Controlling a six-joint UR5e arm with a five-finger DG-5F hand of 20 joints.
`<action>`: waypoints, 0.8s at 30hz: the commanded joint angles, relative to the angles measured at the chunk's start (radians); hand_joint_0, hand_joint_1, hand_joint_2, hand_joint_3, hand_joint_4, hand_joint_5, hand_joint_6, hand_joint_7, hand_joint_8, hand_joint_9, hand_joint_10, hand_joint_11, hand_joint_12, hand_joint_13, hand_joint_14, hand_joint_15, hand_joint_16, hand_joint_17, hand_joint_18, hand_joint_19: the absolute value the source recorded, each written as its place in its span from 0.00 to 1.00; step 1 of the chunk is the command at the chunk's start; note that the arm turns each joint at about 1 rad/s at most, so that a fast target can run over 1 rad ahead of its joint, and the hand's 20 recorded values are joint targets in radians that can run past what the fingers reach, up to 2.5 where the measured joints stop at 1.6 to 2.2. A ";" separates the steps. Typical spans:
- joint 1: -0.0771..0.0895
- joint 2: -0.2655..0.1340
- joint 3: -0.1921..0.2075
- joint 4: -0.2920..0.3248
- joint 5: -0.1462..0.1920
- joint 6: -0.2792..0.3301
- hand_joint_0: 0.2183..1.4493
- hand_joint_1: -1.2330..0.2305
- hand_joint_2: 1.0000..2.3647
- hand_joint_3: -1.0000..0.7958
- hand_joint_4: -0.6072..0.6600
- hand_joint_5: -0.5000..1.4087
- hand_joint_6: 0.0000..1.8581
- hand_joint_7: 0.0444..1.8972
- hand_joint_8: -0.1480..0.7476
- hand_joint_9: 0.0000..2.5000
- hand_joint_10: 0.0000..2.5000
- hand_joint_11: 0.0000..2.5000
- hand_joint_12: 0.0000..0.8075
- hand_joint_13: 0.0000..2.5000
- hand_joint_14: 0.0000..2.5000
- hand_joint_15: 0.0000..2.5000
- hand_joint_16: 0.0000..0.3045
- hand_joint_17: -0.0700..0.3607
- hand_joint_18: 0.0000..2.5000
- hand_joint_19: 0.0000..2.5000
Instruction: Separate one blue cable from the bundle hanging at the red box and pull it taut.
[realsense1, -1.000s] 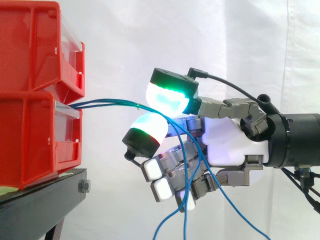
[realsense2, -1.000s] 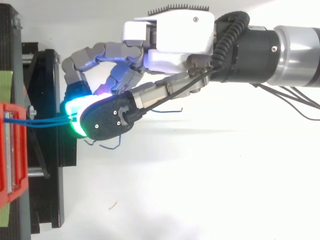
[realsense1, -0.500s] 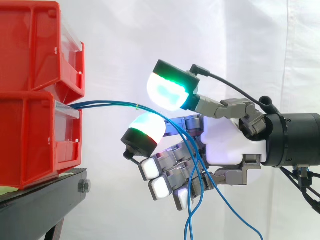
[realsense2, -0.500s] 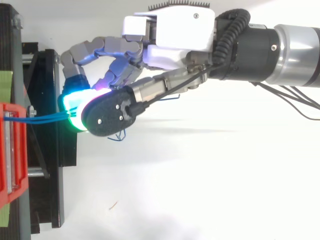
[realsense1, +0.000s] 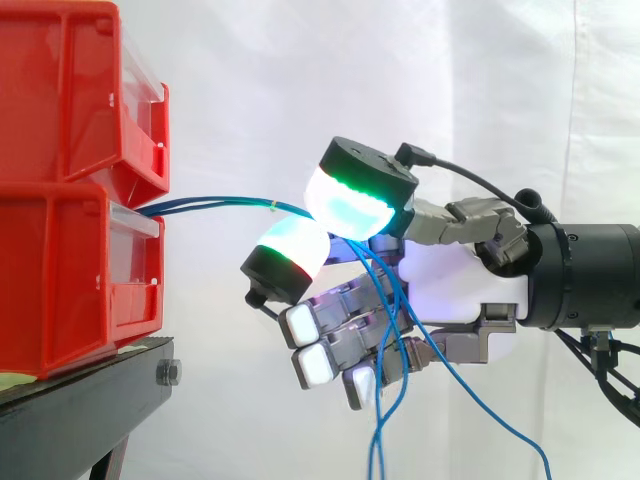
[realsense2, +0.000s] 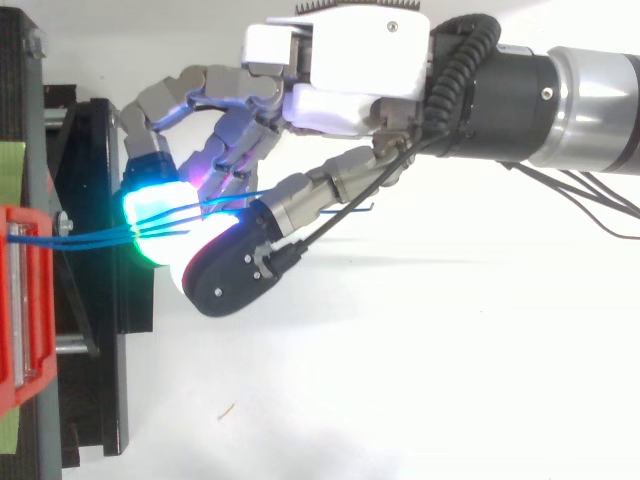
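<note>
The fingers (realsense1: 355, 205) are curled. Two green-lit pads are closed on the blue cables (realsense1: 215, 205), which pass between them, and the white-lit pads curl under at 6 o'clock. In your side view the hand (realsense1: 455, 285) sits at 3 o'clock from the lower red bin (realsense1: 60, 280). The cables run near level from the bin's front lip into the pads, then hang loose through the fingers toward 6 o'clock. Both bins are stacked on the black stand (realsense1: 80, 410).
</note>
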 joint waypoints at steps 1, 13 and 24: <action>0.000 0.001 0.000 0.001 0.005 -0.008 0.26 0.38 0.00 0.28 0.63 0.16 0.42 0.62 0.53 0.34 0.01 0.28 0.44 0.38 0.01 0.19 0.17 0.43 0.42 0.23; 0.000 -0.001 0.000 0.001 0.005 -0.008 0.32 0.38 0.01 0.39 0.61 0.16 0.41 0.65 0.53 0.34 0.01 0.29 0.44 0.39 0.01 0.20 0.16 0.42 0.43 0.25; 0.002 0.001 0.000 0.001 0.006 -0.008 0.34 0.33 0.01 0.37 0.59 0.16 0.42 0.64 0.53 0.34 0.01 0.30 0.44 0.39 0.01 0.20 0.16 0.42 0.43 0.24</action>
